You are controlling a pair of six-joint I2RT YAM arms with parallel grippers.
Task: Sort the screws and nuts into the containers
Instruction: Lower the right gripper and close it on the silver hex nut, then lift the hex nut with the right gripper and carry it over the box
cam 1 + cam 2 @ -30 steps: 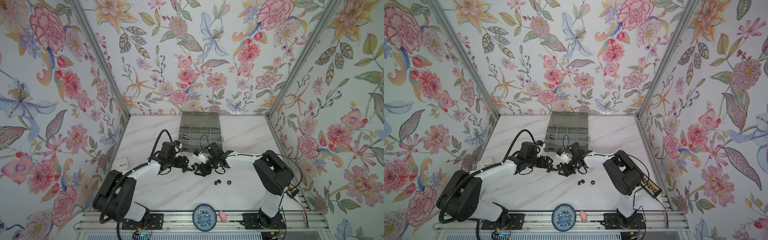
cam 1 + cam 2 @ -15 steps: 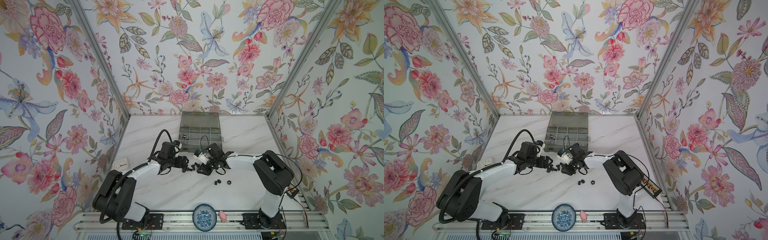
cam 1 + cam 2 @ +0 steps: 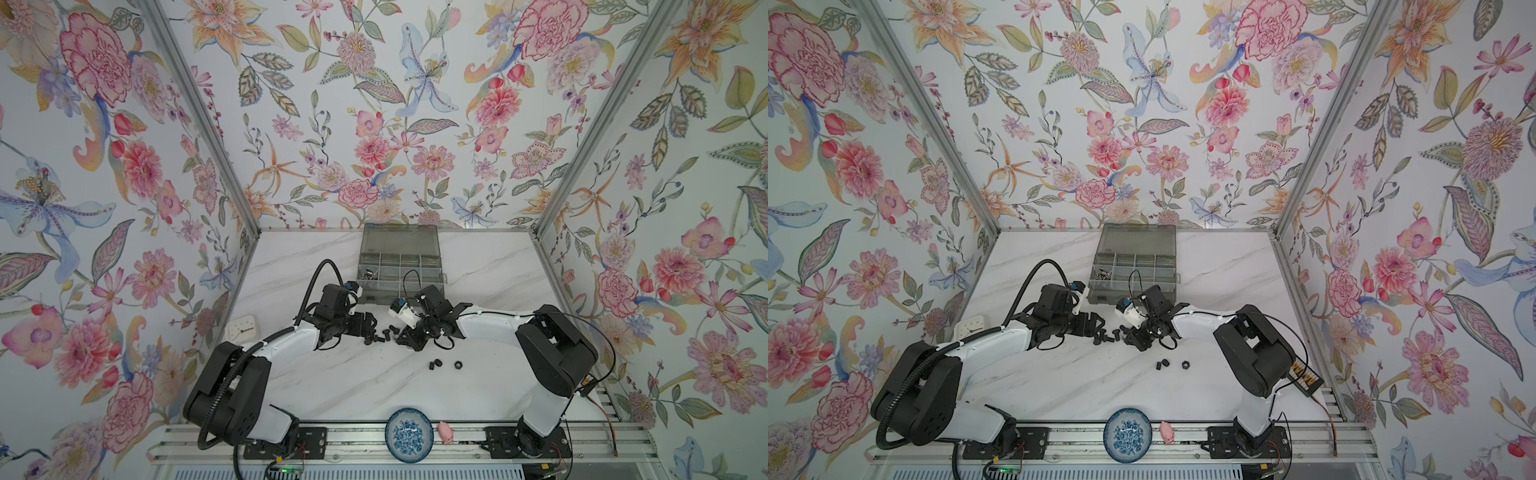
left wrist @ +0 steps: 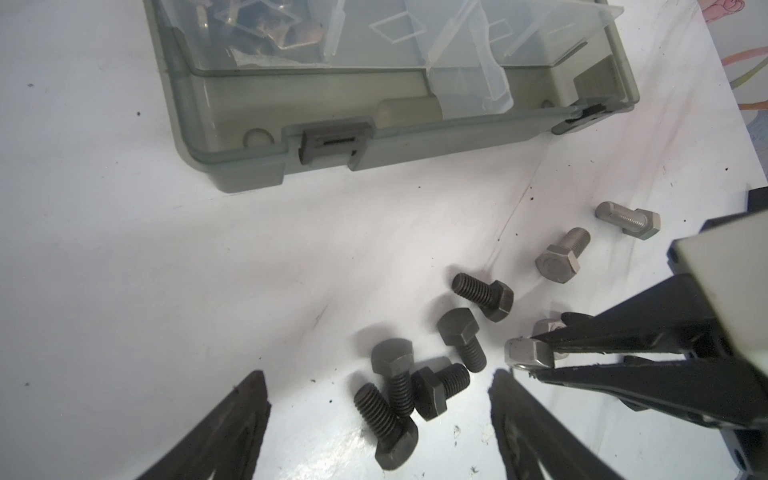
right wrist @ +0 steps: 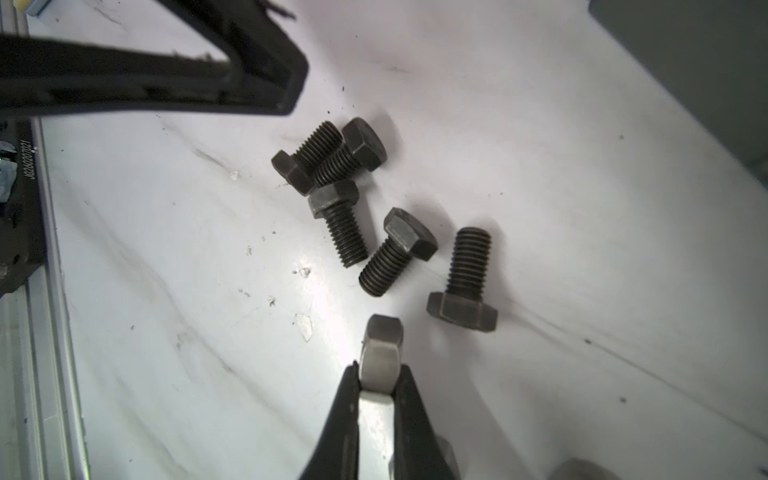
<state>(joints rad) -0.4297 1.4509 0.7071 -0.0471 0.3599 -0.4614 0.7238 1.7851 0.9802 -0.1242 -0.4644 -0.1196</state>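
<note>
I work in a robot test cell, not a real room: a booth dressed up to look homely. Floral wallpaper panels (image 3: 374, 124) close in three sides, joined by bare aluminium posts (image 3: 199, 124). My surface (image 3: 353, 386) is a marble-look sheet. Along its near edge runs an aluminium rail (image 3: 457, 446) with my arm bases (image 3: 528, 440) bolted to it, and cables and a small circuit board (image 3: 1306, 376) lie exposed. The furnishings are few — a patterned bowl (image 3: 409, 434), a little white clock (image 3: 242, 327) and a grey organizer box (image 3: 399, 245).
</note>
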